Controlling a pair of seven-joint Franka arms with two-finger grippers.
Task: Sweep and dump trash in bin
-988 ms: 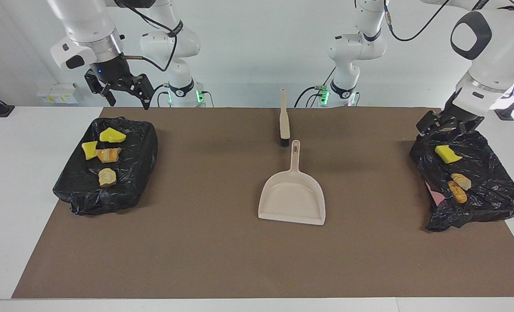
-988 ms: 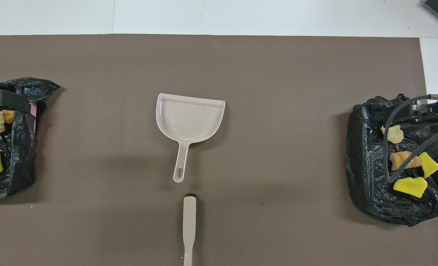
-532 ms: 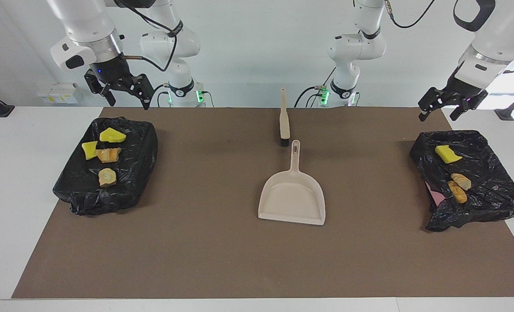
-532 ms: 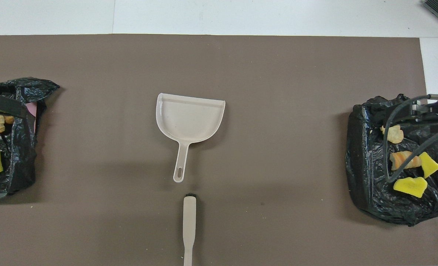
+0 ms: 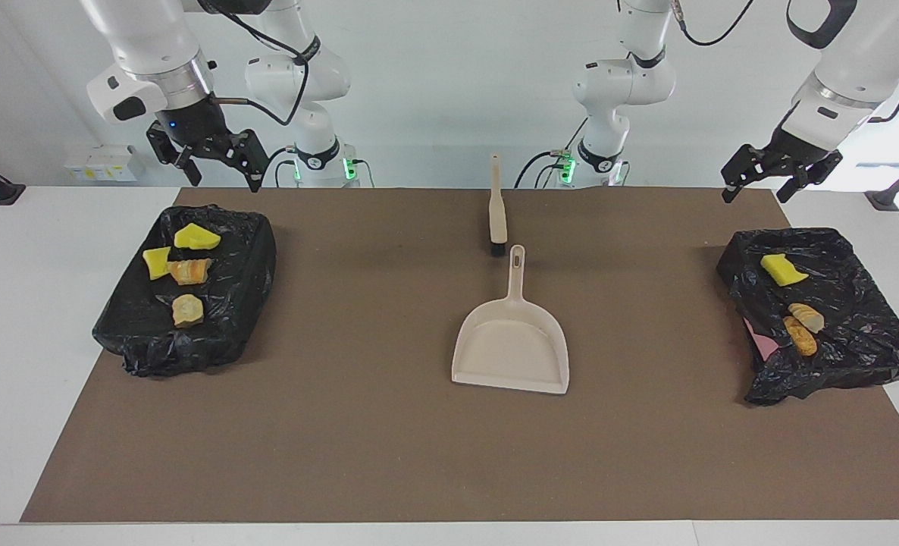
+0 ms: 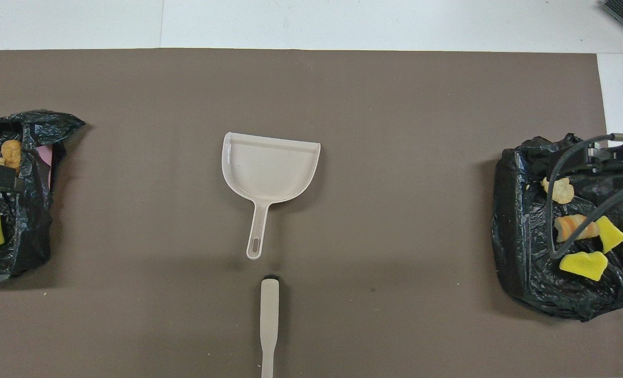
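No readable writing or brand marks on anything in either view.

Left gripper (image 5: 759,180): fingers apart, holding nothing, hanging in the air above the edge of the bin (image 5: 821,315) at the left arm's end of the table, not touching it. A second ago it was a little lower, in the air above that bin's black liner; it has since risen.

Right gripper (image 5: 218,165): fingers apart, empty, up over the edge of the other bin (image 5: 192,299) at the right arm's end. No change over the last second; this arm waits.

Trash: all seven lumps sit on the black liners. Four on the right arm's bin (image 5: 180,271), two yellow and two tan. Three on the left arm's bin (image 5: 792,303), one yellow and two orange-brown.

Dustpan (image 5: 512,345) lies flat mid-mat, empty, handle toward the robots. Brush (image 5: 497,212) lies just beside the handle's tip, nearer the robots, not touching it. Neither has moved.
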